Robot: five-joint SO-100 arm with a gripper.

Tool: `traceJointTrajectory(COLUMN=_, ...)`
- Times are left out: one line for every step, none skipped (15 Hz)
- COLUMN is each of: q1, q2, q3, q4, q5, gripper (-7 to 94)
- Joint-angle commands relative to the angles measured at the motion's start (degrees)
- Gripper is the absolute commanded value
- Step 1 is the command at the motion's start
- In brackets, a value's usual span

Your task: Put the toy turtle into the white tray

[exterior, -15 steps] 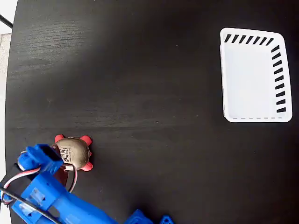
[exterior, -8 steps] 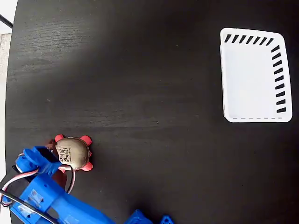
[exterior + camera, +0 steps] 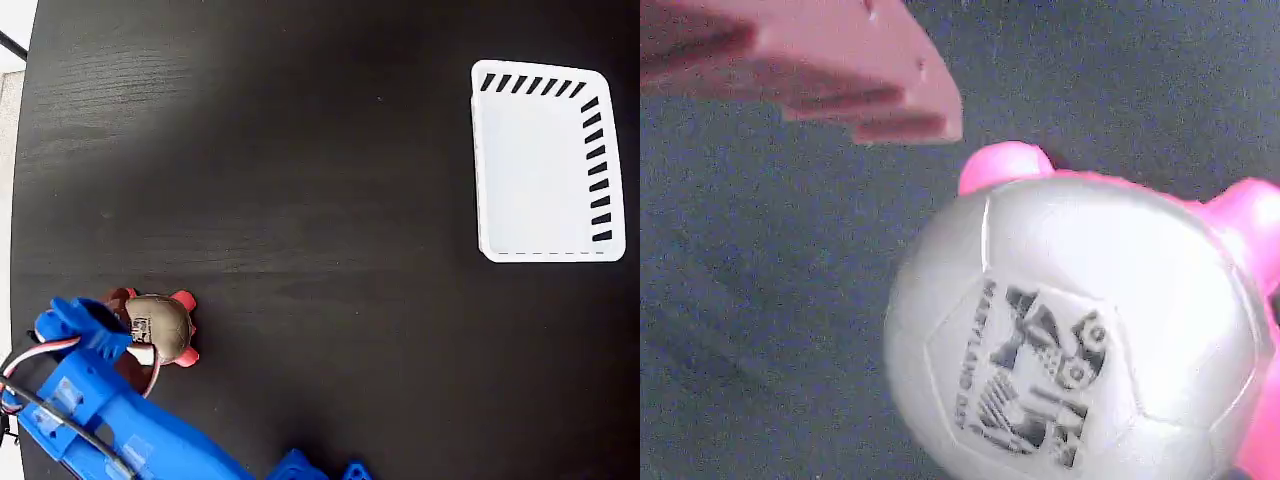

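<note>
One squishy tan-shelled, pink-footed toy turtle (image 3: 162,329) sits half hidden beneath the blue gripper (image 3: 128,335), whose grip we cannot judge; one slotted white plastic tray (image 3: 545,165) lies well apart.

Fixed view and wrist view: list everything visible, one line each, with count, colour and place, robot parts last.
toy turtle: one, tan shell with a dark printed mark, red-pink feet; lower left of the table in the fixed view, filling the wrist view.
white tray: one, white with dark slots along its top and right sides; upper right of the fixed view, nothing in it.
table: one, black wood grain; fills both views.
arm: one, blue with wires; bottom left corner of the fixed view.
gripper: one, blue body, reddish jaws; right at the turtle's left side. Only one finger shows in the wrist view, so its state is unclear.
</note>
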Motion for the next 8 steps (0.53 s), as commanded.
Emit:
traceJointTrajectory(q1=-0.1, q2=1.0, q3=0.7, q4=-0.5, q5=-0.5, gripper=59)
traceJointTrajectory(q1=0.0, q2=0.8, q3=1.9, q4=-1.7, q5=-0.6, gripper=59)
traceJointTrajectory(q1=0.0, q2=0.8, q3=3.4, q4=-3.2, q5=-0.4, gripper=59)
traceJointTrajectory(q1=-0.3, q2=0.7, q3=4.7, q4=-4.3, q5=0.0, gripper=59)
traceJointTrajectory(q1=-0.4, q2=0.7, q3=5.8, q4=-5.4, q5=0.5, gripper=59)
traceJointTrajectory(q1=-0.4, q2=0.7, q3=6.4, q4=-6.2, q5=1.0, gripper=59)
traceJointTrajectory(q1=-0.4, q2=0.7, q3=7.3, q4=-6.8, q5=1.3, gripper=59)
traceJointTrajectory(q1=-0.6, q2=0.7, q3=8.1, q4=-7.1, q5=1.7, gripper=59)
